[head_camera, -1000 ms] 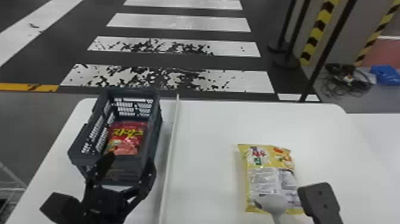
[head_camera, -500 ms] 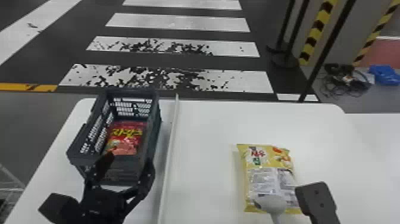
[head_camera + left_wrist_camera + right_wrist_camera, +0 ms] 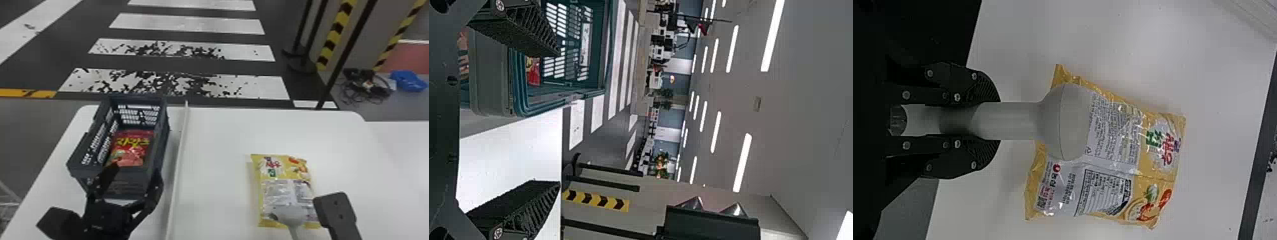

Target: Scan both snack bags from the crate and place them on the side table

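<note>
Lying lengthwise fore-and-aft, yellow snack bag (image 3: 282,188)

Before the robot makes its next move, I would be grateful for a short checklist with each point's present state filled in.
1. Scanner secured: ok, the right tool is shut on its handle.
2. Yellow bag lying flat under the scanner's head: ok, it lies on the table.
3. Yellow bag's scan registered: cannot tell, nothing shows a reading.
4. Left tool open and empty: ok, its fingers are apart at the crate.
5. Red bag out of the crate: not ok, it lies inside.
</note>
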Controlling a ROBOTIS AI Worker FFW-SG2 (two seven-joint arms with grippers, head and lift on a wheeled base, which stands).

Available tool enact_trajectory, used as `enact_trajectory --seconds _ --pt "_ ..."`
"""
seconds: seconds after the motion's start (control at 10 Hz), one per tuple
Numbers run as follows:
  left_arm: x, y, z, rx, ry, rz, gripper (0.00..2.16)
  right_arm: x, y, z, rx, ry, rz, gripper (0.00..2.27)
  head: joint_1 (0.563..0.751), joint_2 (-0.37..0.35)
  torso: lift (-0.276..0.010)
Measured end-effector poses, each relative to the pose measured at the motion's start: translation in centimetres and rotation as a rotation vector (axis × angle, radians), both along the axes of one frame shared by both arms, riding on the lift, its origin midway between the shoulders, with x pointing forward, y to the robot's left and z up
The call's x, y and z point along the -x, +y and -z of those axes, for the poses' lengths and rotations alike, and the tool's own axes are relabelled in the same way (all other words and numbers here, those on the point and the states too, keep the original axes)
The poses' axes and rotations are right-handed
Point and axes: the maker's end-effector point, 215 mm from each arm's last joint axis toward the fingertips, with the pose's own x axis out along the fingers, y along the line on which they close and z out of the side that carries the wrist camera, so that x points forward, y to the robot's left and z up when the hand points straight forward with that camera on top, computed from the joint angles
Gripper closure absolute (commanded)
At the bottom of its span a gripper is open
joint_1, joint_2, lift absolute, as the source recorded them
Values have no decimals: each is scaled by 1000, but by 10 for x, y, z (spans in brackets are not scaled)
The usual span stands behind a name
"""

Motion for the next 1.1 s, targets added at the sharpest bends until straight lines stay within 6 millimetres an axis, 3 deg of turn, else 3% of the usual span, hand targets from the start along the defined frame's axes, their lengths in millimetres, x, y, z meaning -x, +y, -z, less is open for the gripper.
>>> enact_trajectory --seconds 0.2,0.4,0.5,0.9,1.1 --pt "0 0 0 0 0 0 83 -2 -4 -1 4 -5 9 2253 695 -53 -95" --pt "0 0 1 -1 1 1 83 -17 -27 -13 18 -41 51 2253 695 -83 -95" --pt "0 0 0 -2 1 1 83 -25 -46 -16 26 -54 84 2253 695 -113 -95" --pt "2 0 1 -2 3 1 83 -37 -141 4 41 -2 237 2253 695 -255 -95" --pt "3 -1 0 -2 2 0 83 -51 -169 0 28 -12 283 2253 695 -298 -95"
